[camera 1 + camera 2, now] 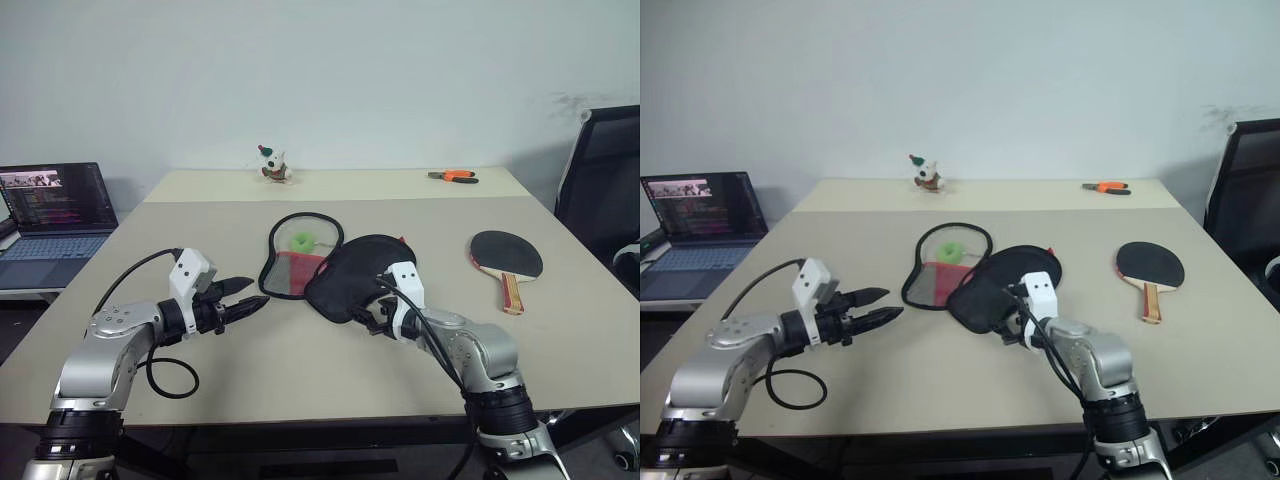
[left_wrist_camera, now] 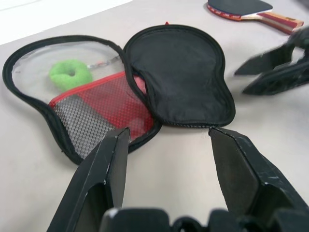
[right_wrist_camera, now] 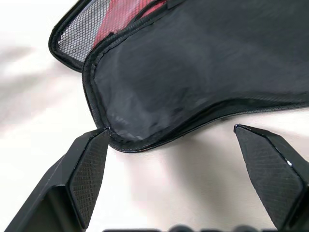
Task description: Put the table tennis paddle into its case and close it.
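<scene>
I see the case [image 1: 340,270] unzipped, lying splayed mid-worktop [image 1: 300,370], green ball [image 1: 302,241] in its mesh half. The table tennis paddle [image 1: 506,258] lies well apart to its right. My right end effector [image 3: 169,179] is spread wide at the black flap's edge, empty; my left end effector [image 1: 245,300] is open, empty, just left of the case.
</scene>
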Action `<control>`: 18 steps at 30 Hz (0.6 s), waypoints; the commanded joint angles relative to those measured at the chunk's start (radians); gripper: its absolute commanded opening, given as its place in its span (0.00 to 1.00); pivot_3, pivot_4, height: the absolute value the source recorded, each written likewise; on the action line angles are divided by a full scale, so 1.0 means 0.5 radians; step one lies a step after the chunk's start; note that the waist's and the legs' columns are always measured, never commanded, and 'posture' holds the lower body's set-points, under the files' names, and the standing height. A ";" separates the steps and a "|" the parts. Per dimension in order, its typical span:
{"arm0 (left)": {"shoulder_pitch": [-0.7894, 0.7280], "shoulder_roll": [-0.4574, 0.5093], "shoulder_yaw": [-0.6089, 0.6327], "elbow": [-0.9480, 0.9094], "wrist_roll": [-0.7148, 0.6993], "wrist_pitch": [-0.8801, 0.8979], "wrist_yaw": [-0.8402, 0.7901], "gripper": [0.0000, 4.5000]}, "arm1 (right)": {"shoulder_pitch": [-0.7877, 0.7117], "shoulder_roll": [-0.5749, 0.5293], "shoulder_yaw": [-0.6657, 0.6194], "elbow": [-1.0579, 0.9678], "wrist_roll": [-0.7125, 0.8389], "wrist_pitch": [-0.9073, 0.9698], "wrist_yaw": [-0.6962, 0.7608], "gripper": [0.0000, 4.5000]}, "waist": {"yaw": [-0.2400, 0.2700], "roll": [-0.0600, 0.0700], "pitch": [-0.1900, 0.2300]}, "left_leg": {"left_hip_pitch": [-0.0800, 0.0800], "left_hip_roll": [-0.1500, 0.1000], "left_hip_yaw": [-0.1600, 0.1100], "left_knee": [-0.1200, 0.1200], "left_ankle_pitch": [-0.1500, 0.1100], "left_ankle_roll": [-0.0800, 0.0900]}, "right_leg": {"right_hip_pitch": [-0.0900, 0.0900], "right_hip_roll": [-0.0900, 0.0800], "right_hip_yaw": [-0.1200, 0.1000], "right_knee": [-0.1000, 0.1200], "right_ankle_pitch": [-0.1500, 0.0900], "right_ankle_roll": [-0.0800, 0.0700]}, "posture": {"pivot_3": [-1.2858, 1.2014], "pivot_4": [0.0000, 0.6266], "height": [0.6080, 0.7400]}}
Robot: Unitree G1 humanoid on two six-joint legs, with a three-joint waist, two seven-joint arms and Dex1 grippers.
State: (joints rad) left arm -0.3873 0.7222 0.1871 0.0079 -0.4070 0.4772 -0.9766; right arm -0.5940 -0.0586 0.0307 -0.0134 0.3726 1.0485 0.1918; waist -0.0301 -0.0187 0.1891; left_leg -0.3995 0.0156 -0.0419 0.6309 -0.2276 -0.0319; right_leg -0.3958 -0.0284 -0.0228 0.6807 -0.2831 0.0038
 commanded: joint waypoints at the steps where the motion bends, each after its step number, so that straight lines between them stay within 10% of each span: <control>1: -0.041 0.066 0.017 -0.073 -0.059 0.011 -0.061 0.63 | -0.066 0.038 -0.042 0.129 -0.015 -0.125 0.010 1.00 | -0.004 -0.001 -0.001 | 0.000 0.001 0.002 0.000 0.000 0.000 | -0.001 0.000 0.002 0.000 0.000 0.000 | 0.52 0.24 1.00; 14: 0.064 0.210 0.077 -0.197 -0.248 0.160 -0.201 0.63 | -0.223 0.290 -0.065 0.354 0.009 -0.228 -0.038 1.00 | -0.018 -0.005 -0.003 | 0.004 0.028 0.034 -0.003 0.000 0.000 | -0.015 0.018 0.024 0.002 0.006 -0.008 | 0.52 0.24 1.00; 18: 0.085 0.205 0.080 -0.223 -0.255 0.166 -0.190 0.64 | -0.227 0.329 -0.107 0.336 0.035 -0.177 -0.053 0.81 | -0.021 -0.005 -0.003 | -0.001 0.029 0.035 -0.004 0.000 0.000 | -0.021 0.020 0.025 0.001 0.009 -0.013 | 0.52 0.24 1.00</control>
State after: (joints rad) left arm -0.3474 0.8050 0.1942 -0.0577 -0.5109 0.5623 -1.0755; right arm -0.6866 0.0922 -0.0107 0.1783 0.3709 0.9521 0.1679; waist -0.0405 -0.0213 0.1876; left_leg -0.4001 0.0303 -0.0245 0.6290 -0.2277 -0.0320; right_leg -0.4062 -0.0185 -0.0104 0.6811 -0.2788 -0.0025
